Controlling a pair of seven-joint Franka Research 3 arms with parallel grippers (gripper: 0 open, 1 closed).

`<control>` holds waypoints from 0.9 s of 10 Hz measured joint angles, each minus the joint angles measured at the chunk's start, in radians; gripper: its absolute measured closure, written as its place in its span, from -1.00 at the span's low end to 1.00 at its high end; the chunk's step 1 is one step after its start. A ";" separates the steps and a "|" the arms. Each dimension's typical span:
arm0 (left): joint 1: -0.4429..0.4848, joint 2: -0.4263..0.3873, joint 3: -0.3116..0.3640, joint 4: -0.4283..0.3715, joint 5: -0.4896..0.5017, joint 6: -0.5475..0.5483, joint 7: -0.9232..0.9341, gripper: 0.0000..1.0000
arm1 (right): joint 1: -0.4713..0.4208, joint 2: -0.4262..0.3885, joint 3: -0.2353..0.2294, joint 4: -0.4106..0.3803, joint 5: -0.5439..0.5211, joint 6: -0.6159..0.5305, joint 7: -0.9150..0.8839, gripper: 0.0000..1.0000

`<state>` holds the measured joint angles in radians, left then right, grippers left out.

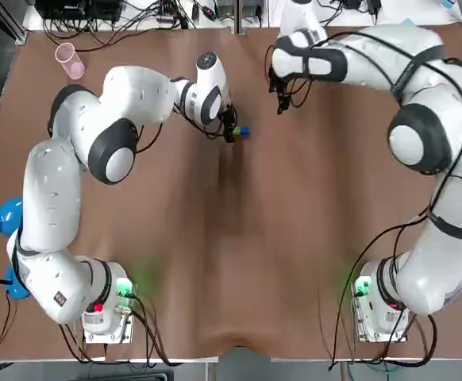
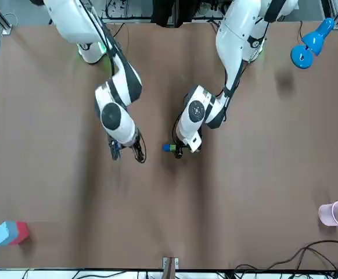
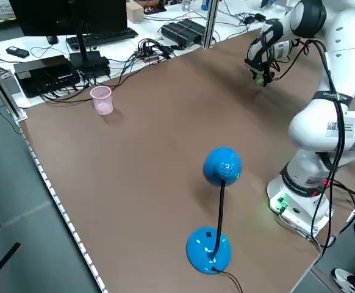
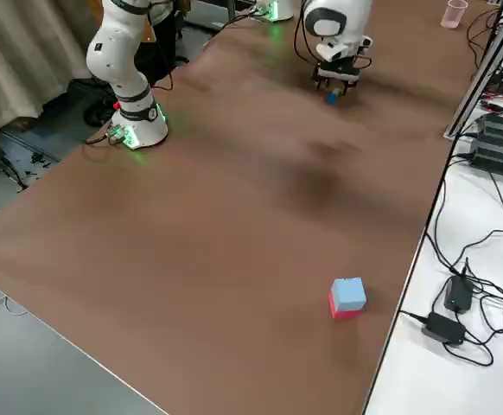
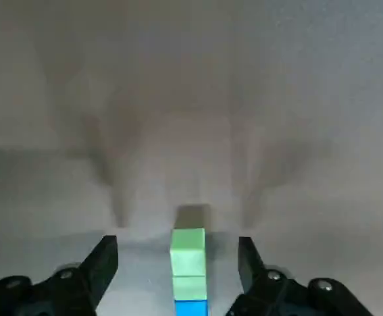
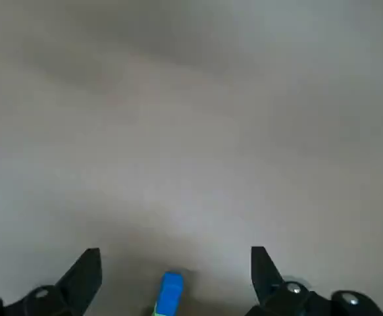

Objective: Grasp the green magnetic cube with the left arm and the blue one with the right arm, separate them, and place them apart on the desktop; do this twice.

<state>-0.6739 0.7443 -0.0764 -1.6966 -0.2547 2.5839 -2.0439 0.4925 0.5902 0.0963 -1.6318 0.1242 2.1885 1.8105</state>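
Within the parted left gripper point(image 5: 178, 249), green cube point(image 5: 188, 258) adjoins blue cube point(image 5: 191, 307)

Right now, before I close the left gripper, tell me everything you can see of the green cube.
The green cube is a small, matte block that looks like plastic, with clean edges. It appears to lie flat on the brown table. One face is joined to the blue cube, the two forming a short bar. It sits between the open fingers of the left gripper, which straddle it with a gap on each side, touching nothing. The right gripper hangs open off the blue end.
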 joint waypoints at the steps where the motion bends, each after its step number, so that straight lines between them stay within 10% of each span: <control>1: 0.000 0.002 0.000 0.000 0.000 0.000 0.001 -0.55 | 0.033 0.029 0.000 0.009 0.009 0.033 0.071 -0.99; 9: 0.000 0.005 0.000 0.002 0.000 0.000 0.012 0.36 | 0.119 0.147 -0.002 0.019 0.096 0.260 0.328 -0.94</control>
<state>-0.6743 0.7492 -0.0762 -1.6943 -0.2547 2.5839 -2.0322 0.6114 0.7371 0.0941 -1.6126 0.2200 2.4484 2.1381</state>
